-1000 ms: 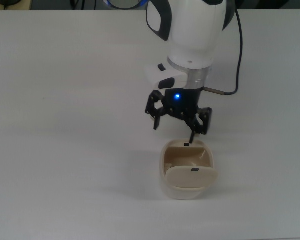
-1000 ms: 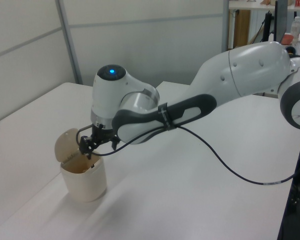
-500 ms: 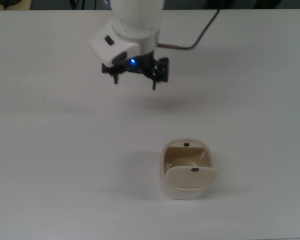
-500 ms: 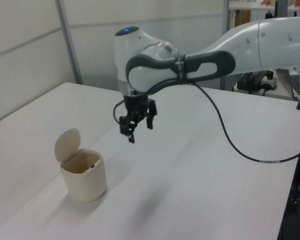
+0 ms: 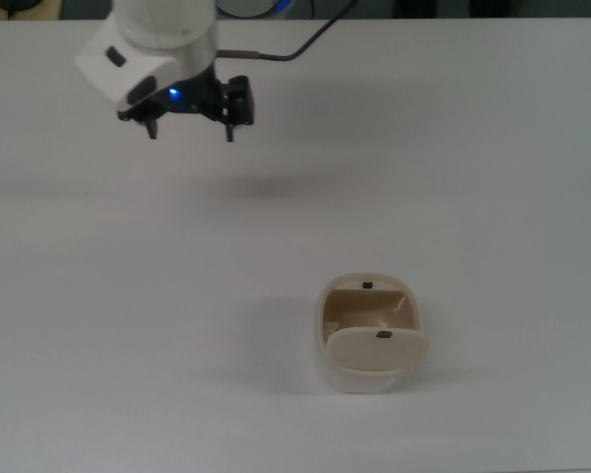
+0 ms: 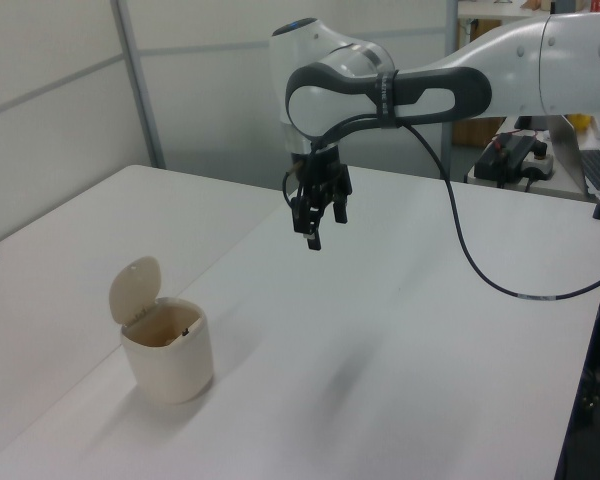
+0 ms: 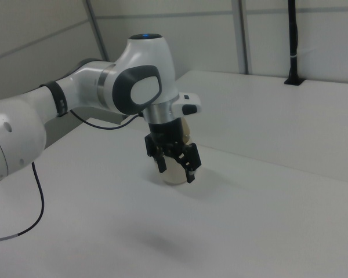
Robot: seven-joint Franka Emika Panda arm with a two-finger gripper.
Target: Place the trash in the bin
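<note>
One relation to weigh: bin [image 5: 370, 367] against tool [image 5: 190, 126]. Well apart in the top view, with the bin toward the top view's lower right of the tool and a broad stretch of bare table [image 5: 473, 148] between. Same story in the left view: tool high above the table, bin down at the left view's lower left, no contact and nothing close to it. In the right view, bin mostly hidden behind the tool, only a pale sliver showing between and below the fingers.

Tool spread wide and carrying nothing, with plain gaps between the fingers in all three views. Fingers pointing down at the table, their line of spread running roughly along the top view's left-right.

Bin upright, flap lid [image 5: 377, 345] swung up and standing open on the top view's lower side, mouth facing up and unobstructed. Small dark marks on lid and far rim.

No ball of trash anywhere on the table. By judgement already inside the bin: only a pale patch against the inner wall in the top view, too vague to call for certain, and an interior too shadowed in the left view to settle it.

Judged from that, the putting-in probably done. If not, a long way down and toward the top view's lower right to reach the mouth, and clear of the raised lid.
</note>
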